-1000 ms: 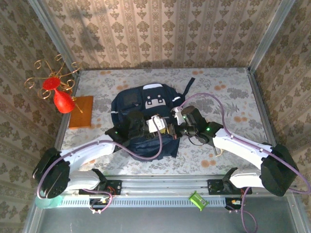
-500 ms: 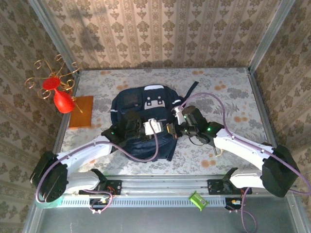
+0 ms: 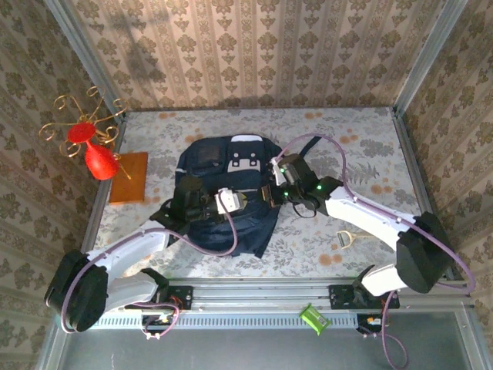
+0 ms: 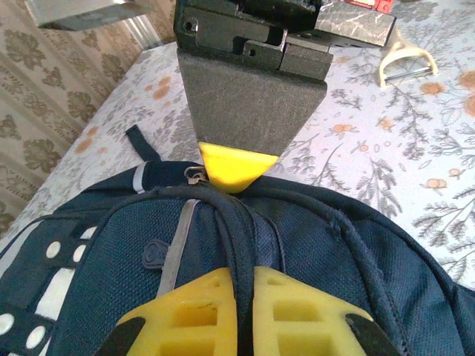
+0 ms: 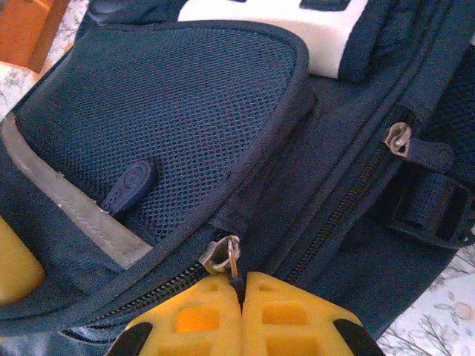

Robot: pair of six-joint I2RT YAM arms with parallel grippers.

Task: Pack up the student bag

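The student bag (image 3: 223, 166), a dark navy backpack with white patches, lies flat in the middle of the table. In the left wrist view my left gripper (image 4: 245, 276) is shut on a dark corded seam (image 4: 236, 230) along the bag's top edge. My right gripper (image 5: 242, 285) is shut on the dark pull hanging from a metal zip slider (image 5: 221, 255), beside a mesh pocket (image 5: 163, 111). In the top view the left gripper (image 3: 248, 202) and right gripper (image 3: 267, 196) meet close together over the bag's near half.
An orange block (image 3: 129, 177) and a red vase (image 3: 98, 160) on a gold wire stand sit at the table's left edge. A pale peeler (image 3: 344, 237) lies on the cloth right of the bag. A green object (image 3: 312, 317) rests on the front rail.
My left gripper has closed onto the bag's seam and shifted left. The right gripper has moved farther from me with the zip pull. The bag's near edge has shifted.
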